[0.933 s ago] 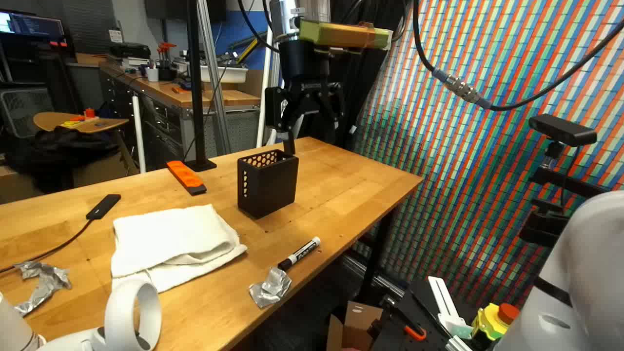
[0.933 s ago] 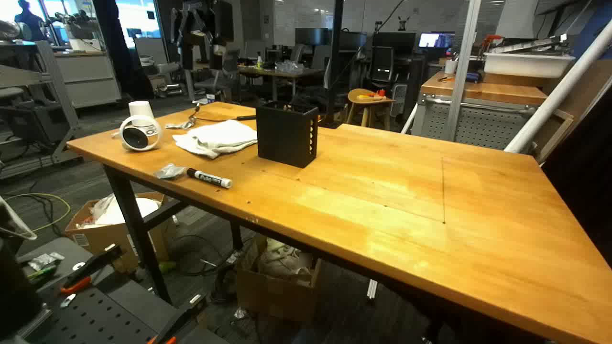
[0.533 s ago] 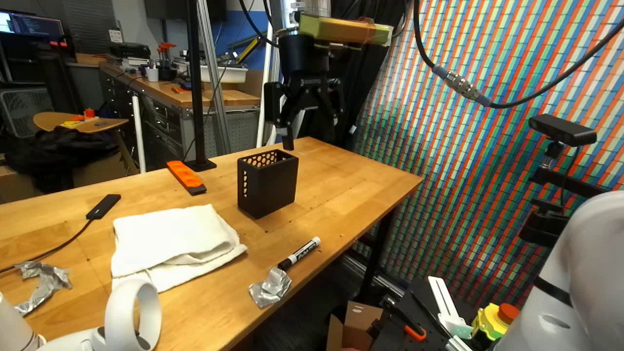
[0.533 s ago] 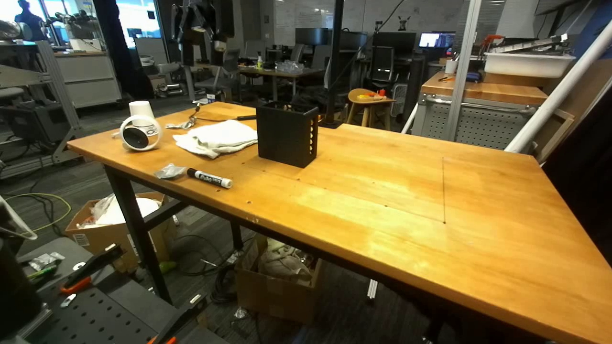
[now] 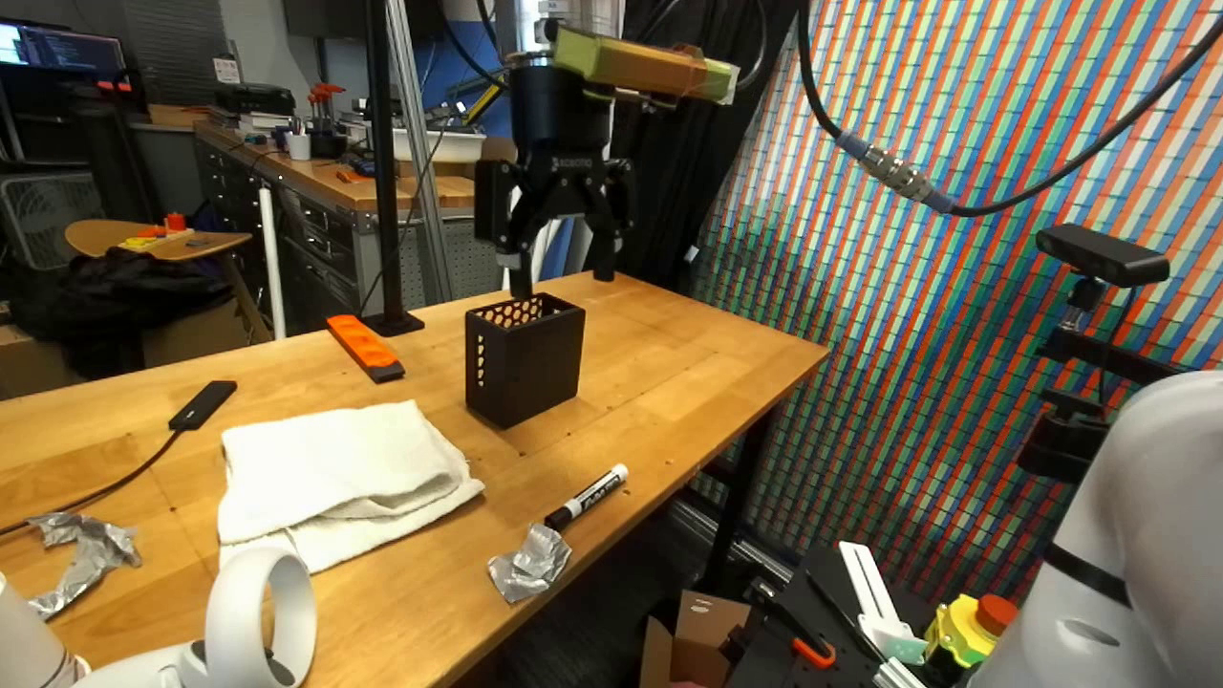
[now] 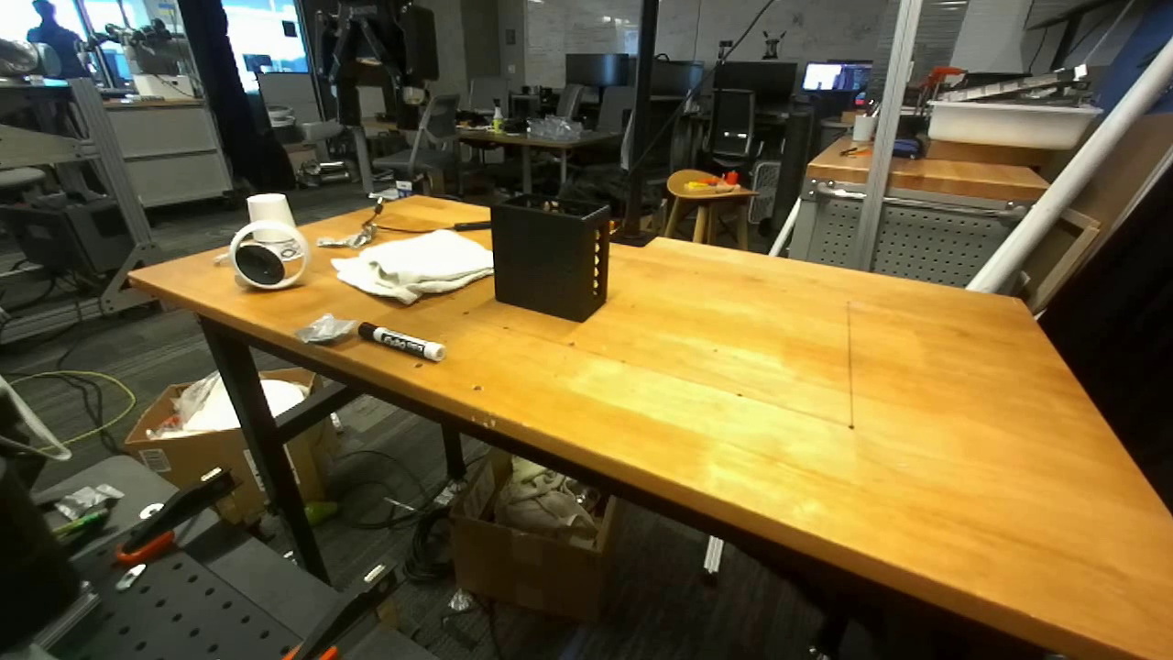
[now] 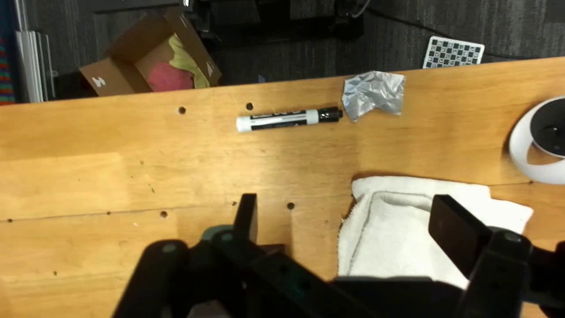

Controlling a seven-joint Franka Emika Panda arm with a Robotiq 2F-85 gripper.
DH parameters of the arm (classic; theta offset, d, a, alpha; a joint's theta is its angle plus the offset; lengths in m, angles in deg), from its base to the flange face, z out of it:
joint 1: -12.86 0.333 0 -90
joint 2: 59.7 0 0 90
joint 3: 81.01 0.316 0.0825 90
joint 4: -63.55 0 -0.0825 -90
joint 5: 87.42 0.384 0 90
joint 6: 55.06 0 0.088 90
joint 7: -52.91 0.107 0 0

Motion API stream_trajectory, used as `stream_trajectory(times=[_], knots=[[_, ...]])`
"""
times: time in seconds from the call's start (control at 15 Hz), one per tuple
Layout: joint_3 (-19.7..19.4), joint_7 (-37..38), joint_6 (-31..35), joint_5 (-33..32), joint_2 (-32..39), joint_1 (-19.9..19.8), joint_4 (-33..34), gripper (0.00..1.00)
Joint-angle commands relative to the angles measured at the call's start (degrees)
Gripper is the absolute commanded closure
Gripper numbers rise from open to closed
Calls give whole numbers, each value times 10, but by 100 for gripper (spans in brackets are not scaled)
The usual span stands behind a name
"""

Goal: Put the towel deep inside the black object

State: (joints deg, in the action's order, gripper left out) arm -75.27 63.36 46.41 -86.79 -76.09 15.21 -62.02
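dark carpeted floor (image 7: 521, 26); a striped multicoloured panel (image 5: 908, 382) beside a wooden table (image 5: 659, 354). on the table lies the folded white towel (image 5: 325, 468); above hangs the gripper (image 5: 562, 279), fingers parted; the black container (image 5: 537, 368) stands upright near the towel, apart from it; a marker (image 5: 588, 497) lies near the edge; dark holes (image 7: 163, 214) dot the wood.

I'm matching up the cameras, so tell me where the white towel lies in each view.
In an exterior view: white towel, lower left; marker to its right.
In an exterior view: white towel, left, above mid-height; marker below it.
In the wrist view: white towel, lower right, partly behind the fingers; marker up and left.
Shared landmark: the marker.
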Motion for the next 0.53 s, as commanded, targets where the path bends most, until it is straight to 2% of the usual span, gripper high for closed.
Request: stream_trajectory(times=[0.0, 0.47], knots=[[6, -30, 71, 29, 20, 23, 13, 0], [27, -61, 245, 17, 130, 53, 51, 0]])
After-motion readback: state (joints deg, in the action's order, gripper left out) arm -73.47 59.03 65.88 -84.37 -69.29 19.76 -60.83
